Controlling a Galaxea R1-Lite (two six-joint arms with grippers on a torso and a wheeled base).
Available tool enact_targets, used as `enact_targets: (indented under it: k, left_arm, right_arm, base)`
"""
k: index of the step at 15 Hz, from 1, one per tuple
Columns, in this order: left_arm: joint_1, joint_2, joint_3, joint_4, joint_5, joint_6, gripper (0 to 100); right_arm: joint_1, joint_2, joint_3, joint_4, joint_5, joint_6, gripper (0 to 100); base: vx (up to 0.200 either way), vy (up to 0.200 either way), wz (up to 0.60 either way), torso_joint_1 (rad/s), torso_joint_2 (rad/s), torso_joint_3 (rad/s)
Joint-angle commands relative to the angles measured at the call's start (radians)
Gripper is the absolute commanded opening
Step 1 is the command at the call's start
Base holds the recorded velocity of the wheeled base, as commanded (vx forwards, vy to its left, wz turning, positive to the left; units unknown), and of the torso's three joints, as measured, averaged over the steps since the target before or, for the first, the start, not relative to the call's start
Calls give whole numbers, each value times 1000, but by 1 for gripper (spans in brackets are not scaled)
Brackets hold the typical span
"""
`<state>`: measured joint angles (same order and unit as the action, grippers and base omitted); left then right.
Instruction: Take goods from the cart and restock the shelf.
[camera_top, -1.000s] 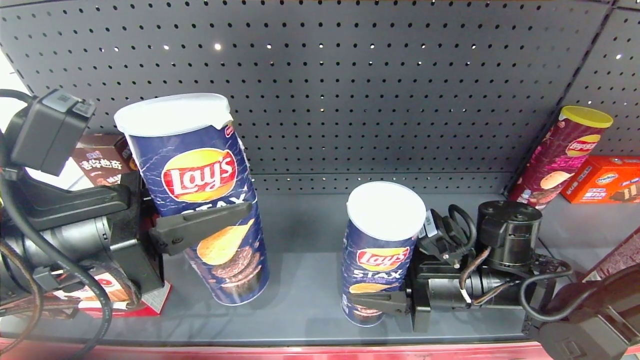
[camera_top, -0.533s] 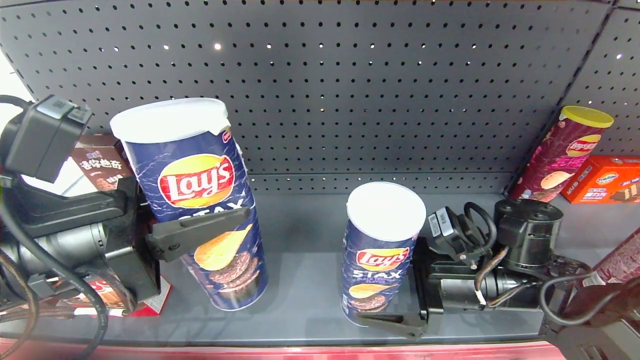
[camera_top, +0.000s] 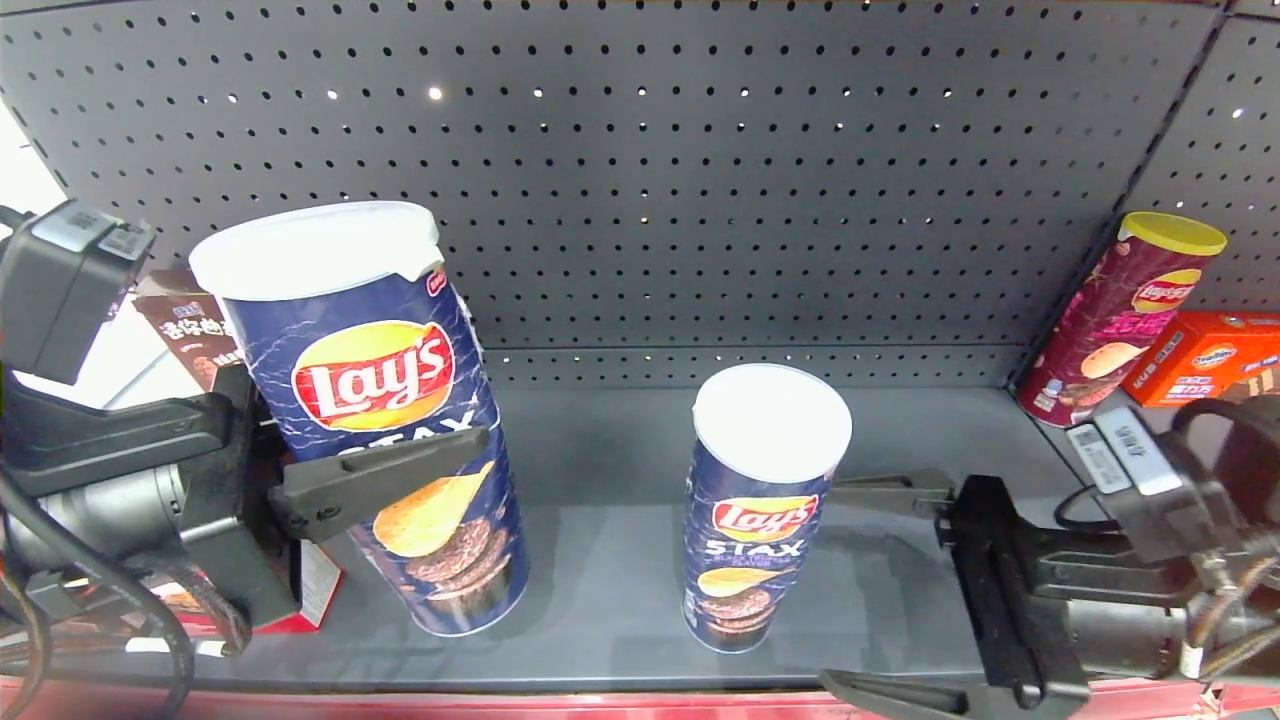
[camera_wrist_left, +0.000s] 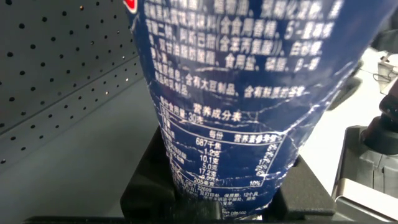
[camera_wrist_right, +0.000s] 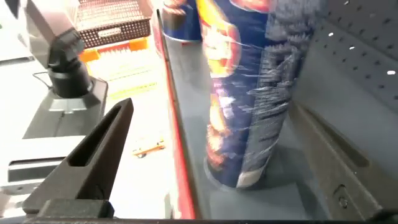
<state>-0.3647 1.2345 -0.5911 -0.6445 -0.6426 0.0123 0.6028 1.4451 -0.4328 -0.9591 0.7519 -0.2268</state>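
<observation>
L side first: left gripper (camera_top: 440, 430) has its fingers pinching the held chip can (camera_top: 370, 400), a dark blue tube w/ white lid. The grip is around mid-body, one finger across the front, the other hidden behind the can. The can's tilted, lid leaning toward the L, base down low near the front of the shelf (camera_top: 610, 560). Can't tell if the base actually touches the shelf. In the left wrist view the can's printed back rises right from btwn the fingers.

Centre now: standing chip can (camera_top: 762, 520), same blue design, white lid. It's upright on the shelf near the front edge, well apart from the held one. Nothing's gripping it.

R side: right gripper (camera_top: 832, 585) sits low over the shelf, just R of that standing can, fingers spread wide. One finger lies toward the back, the other out by the red shelf lip (camera_top: 600, 706). The tips are near the can but not touching. Right wrist view agrees: can upright ahead, a finger off to either side w/ gaps.

Rest of the shelf: pegboard back panel (camera_top: 700, 200) runs behind everything. Far R, a maroon chip can (camera_top: 1115, 320) w/ yellow lid stands at the back, w/ an orange box (camera_top: 1210, 360) just beside it. Far L, a brown box (camera_top: 190, 320) sits behind the left gripper. A red-and-white pack (camera_top: 312, 592) lies flat below it at the front.
</observation>
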Motion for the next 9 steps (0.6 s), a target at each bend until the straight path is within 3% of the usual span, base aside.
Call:
enact_targets:
  k: [1,5,9]
  left_arm:
    - [0,-3,0,-1,0,1,0]
    - [-2,-4,0,-1,0,3,0]
    - [-2,-15,13,-1,-2,1,0]
  right_arm:
    - [2,-224,28,119,-69,0,100]
    - [0,-462,118,270,-293,24,100]
    - [0,-634,296,277,-464,64,100]
  base:
    - [0,0,0,0,0,0]
    - [0,0,0,0,0,0]
    - [0,0,0,0,0,0]
